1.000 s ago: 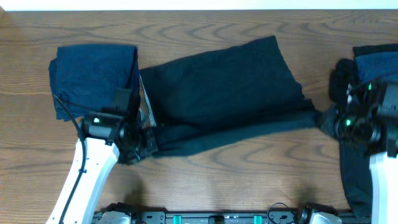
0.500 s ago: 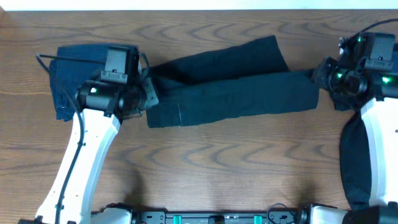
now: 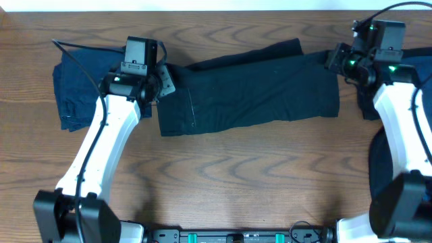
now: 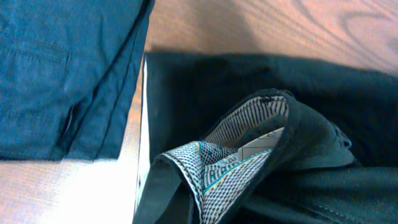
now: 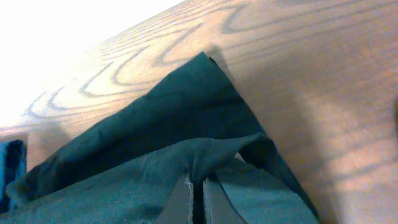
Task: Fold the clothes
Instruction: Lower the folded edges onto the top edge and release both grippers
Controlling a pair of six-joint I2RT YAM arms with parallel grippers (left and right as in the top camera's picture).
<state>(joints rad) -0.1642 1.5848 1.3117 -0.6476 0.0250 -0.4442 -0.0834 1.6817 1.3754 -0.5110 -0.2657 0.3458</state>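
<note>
- I think both held corners should go down level and taut, so the fold lies flat
- My left end effector (image 3: 162, 82) is clamped on the black shorts (image 3: 250, 91) at the waistband (image 4: 242, 158), my right end effector (image 3: 332, 59) at the leg end
- The shorts lie on the desk (image 3: 236, 182), stretched between the two of them

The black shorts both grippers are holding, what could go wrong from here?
1. The black shorts are folded unevenly: a corner of the lower layer sticks out at the far edge, so releasing now may leave a crooked fold.
2. At the left gripper the grey waistband strip is bunched and turned out; it could stay as a lump.
3. The left gripper sits close beside the folded navy garment and could snag it when pulling away.
</note>
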